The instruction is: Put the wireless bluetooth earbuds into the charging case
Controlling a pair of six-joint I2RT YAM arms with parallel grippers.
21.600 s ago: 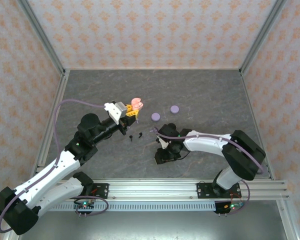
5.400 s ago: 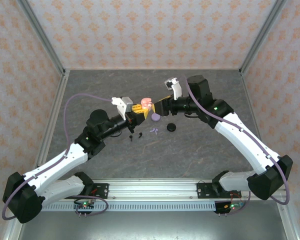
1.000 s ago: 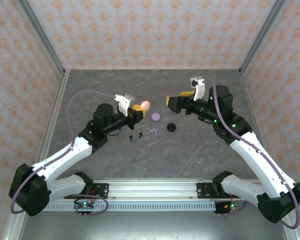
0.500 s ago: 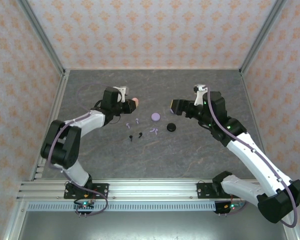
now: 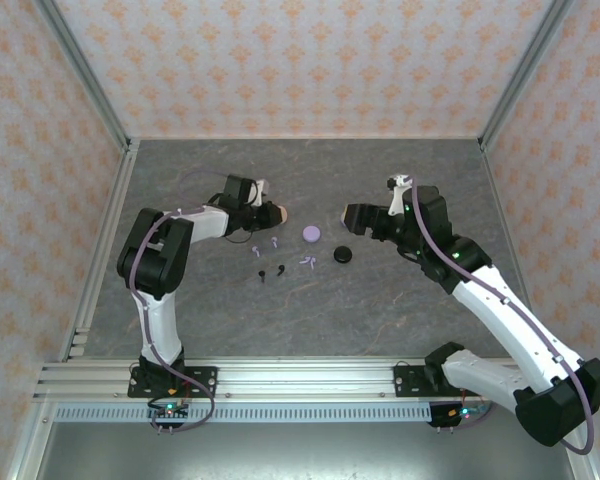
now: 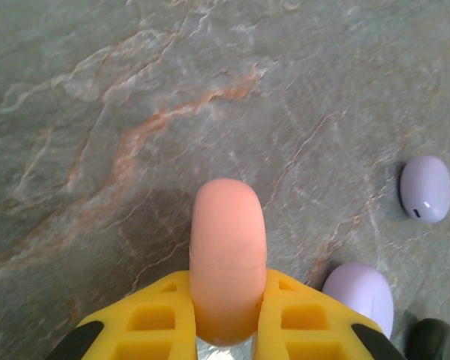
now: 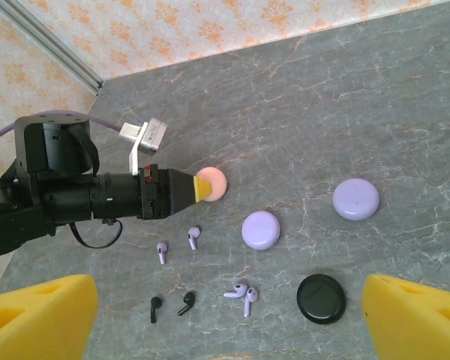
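Here, pink case between left fingers.

The left arm has folded back on itself toward the table's left edge. The left gripper now points right from there. The pink case in it stood open at first and now looks closed, though the seam is hard to make out. The right arm has risen from the near edge, and the right gripper has pulled back rightward. A black case and a lilac earbud pair lie mid-table. Two more lilac earbuds lie uncovered.
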